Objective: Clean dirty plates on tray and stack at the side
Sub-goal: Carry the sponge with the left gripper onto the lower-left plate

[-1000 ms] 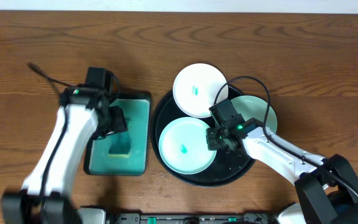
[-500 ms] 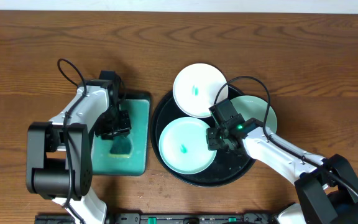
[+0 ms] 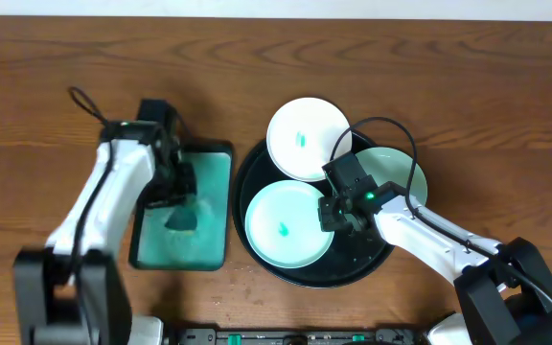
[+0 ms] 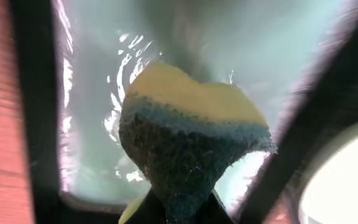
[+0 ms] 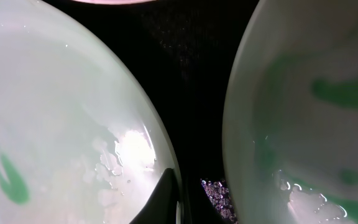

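Three white plates lie on the round black tray [image 3: 353, 273]. The front plate [image 3: 281, 230] and the back plate [image 3: 310, 139] each carry a small teal smear. The right plate [image 3: 396, 172] is partly under my right arm. My right gripper [image 3: 333, 213] is shut on the front plate's right rim. In the right wrist view a dark finger [image 5: 165, 194] lies over the rim of that plate [image 5: 61, 124], with the smeared right plate [image 5: 303, 124] beside it. My left gripper [image 4: 179, 208] is shut on a yellow, blue and dark sponge [image 4: 191, 137].
The sponge [image 3: 182, 220] sits over a rectangular dark-rimmed tray [image 3: 220, 153] with a wet teal pad [image 4: 98, 74], left of the black tray. Bare wooden table [image 3: 468, 86] surrounds both. A cable [image 3: 381, 125] loops over the plates.
My left gripper has closed on the sponge over the teal pad, and its arm has shifted. The right arm and the plates have not moved.
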`<state>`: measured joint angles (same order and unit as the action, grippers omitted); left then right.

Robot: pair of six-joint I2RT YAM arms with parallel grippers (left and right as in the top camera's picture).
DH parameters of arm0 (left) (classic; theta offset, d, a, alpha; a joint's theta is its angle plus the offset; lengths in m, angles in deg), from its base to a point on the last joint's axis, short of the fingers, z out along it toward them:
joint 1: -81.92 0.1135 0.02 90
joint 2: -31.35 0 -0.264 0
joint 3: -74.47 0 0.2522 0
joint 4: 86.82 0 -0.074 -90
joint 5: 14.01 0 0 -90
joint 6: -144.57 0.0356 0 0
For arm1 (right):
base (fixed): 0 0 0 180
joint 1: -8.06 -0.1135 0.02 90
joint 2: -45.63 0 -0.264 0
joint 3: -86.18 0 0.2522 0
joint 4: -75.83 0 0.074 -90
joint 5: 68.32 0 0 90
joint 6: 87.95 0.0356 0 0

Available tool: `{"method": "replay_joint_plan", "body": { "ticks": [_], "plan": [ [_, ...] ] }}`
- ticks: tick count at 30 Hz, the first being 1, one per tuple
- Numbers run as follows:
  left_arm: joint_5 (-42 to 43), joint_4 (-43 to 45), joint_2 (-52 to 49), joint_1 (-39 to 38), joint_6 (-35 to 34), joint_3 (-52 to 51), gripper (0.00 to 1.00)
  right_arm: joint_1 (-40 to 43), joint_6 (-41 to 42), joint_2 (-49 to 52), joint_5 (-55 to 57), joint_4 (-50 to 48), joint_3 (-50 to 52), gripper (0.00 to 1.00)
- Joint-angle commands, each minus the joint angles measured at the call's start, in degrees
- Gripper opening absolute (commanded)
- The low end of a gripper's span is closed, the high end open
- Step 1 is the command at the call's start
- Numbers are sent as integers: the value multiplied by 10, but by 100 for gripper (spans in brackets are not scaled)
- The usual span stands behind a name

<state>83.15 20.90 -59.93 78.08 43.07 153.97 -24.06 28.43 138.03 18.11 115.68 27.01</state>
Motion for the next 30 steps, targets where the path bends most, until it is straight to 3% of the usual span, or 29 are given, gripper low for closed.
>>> {"method": "replay_joint_plan", "body": {
  "ticks": [1,10,16,23,30],
  "plan": [
    [-3,-2,56,2,14,19,7,3,6,6,49,9,2,2],
    [-33,12,52,2,13,5,7,3,6,6,49,10,2,2],
    [75,8,53,-20,-8,1,7,3,6,6,49,9,2,2],
    [102,67,50,-154,-89,-2,8,3,6,6,50,9,2,2],
    [103,176,-19,-277,-252,-23,8,3,6,6,50,10,2,2]
  ]
}}
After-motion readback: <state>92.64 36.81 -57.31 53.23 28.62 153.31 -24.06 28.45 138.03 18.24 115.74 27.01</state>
